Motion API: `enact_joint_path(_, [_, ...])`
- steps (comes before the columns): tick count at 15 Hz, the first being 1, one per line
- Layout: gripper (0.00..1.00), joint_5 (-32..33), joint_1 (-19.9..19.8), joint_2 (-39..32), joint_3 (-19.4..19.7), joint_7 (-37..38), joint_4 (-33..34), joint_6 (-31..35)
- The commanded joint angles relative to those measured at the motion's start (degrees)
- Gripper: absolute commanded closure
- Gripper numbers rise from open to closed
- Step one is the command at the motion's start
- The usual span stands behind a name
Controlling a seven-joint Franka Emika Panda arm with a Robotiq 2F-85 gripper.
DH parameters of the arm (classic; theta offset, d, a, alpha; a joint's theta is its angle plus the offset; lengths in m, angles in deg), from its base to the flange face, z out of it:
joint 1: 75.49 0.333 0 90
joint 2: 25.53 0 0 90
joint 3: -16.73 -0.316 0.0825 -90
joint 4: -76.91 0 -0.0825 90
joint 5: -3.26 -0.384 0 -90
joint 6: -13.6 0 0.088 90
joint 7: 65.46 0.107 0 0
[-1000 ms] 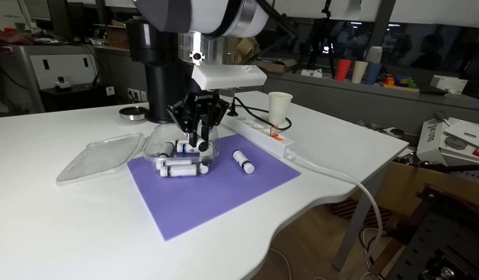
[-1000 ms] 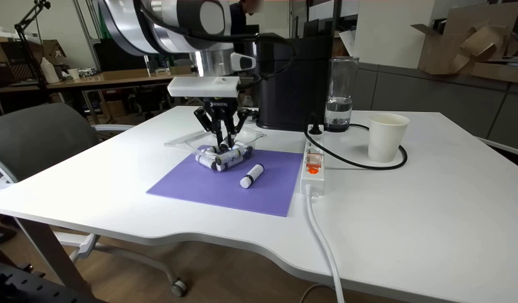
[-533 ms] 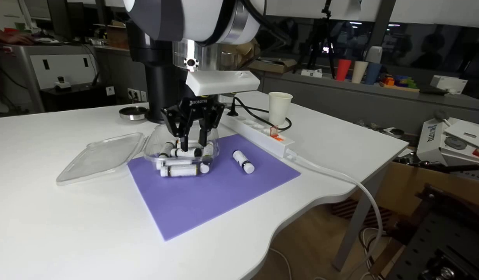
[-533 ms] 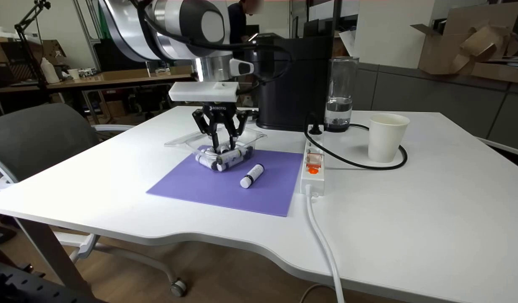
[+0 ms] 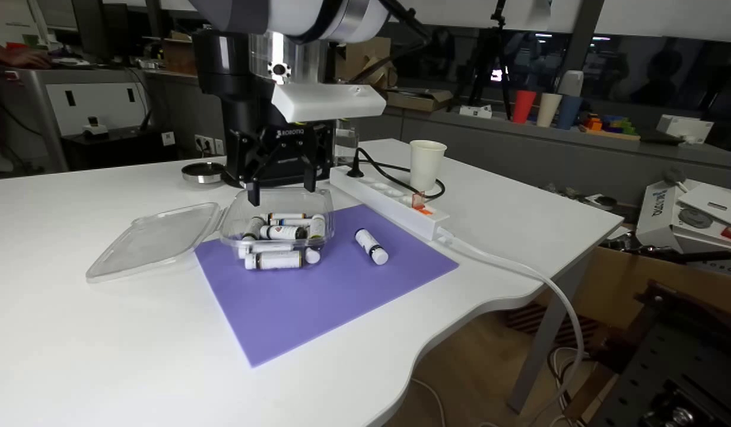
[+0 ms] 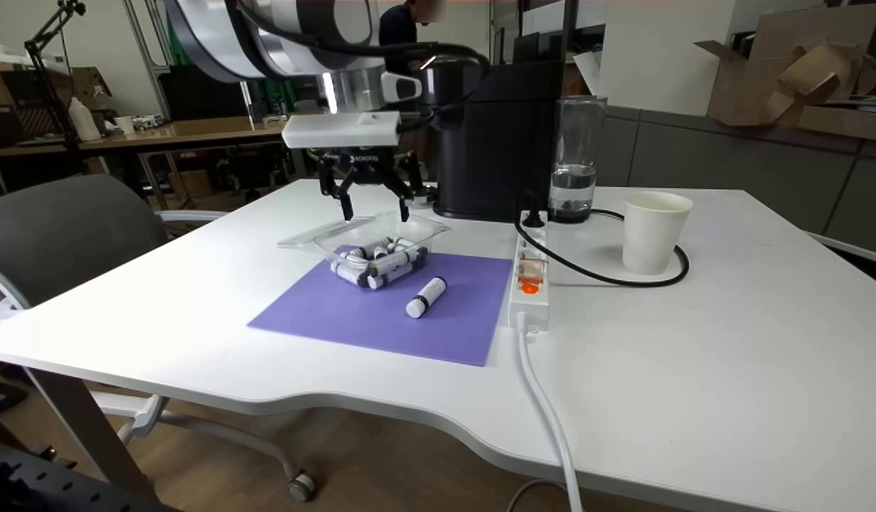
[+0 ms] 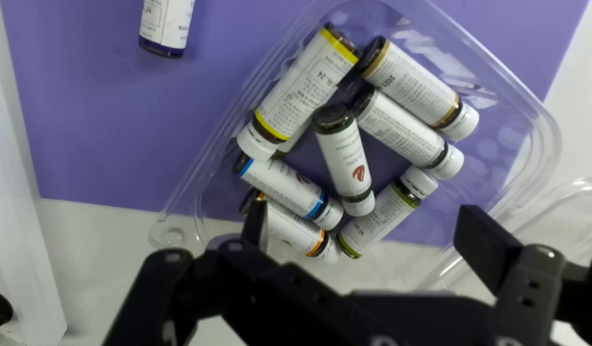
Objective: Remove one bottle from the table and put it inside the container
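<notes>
Several small white-labelled bottles lie heaped in the clear plastic container (image 7: 522,139). On top is a bottle with a red mark (image 7: 346,161), lying across the others. Another bottle (image 5: 370,246) rests alone on the purple mat (image 5: 306,314), outside the container, and shows in both exterior views. That mat lies on the white table (image 5: 75,344). My gripper (image 6: 376,213) hangs above the container's far part, apart from the bottles. Its fingers (image 7: 488,247) stand wide apart with nothing held between them.
The container's clear lid (image 5: 158,237) lies folded out on the table. Beside the mat runs a white power strip (image 5: 389,201) with a cable. A paper cup (image 6: 655,231), a glass jar (image 6: 574,163) and a black machine (image 6: 498,142) stand farther back.
A second ago the gripper held a bottle inside the container. Its fingers have spread, that bottle now lies on the pile, and the gripper has risen clear of it.
</notes>
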Motion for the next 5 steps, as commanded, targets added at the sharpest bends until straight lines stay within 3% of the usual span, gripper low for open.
enact_joint_path(1, [0.00,0.19,-0.03,5.55,0.34,0.70,-0.62,-6.21])
enact_joint_path(5, [0.00,0.71,0.12,10.97,1.96,2.08,-0.52,-17.18])
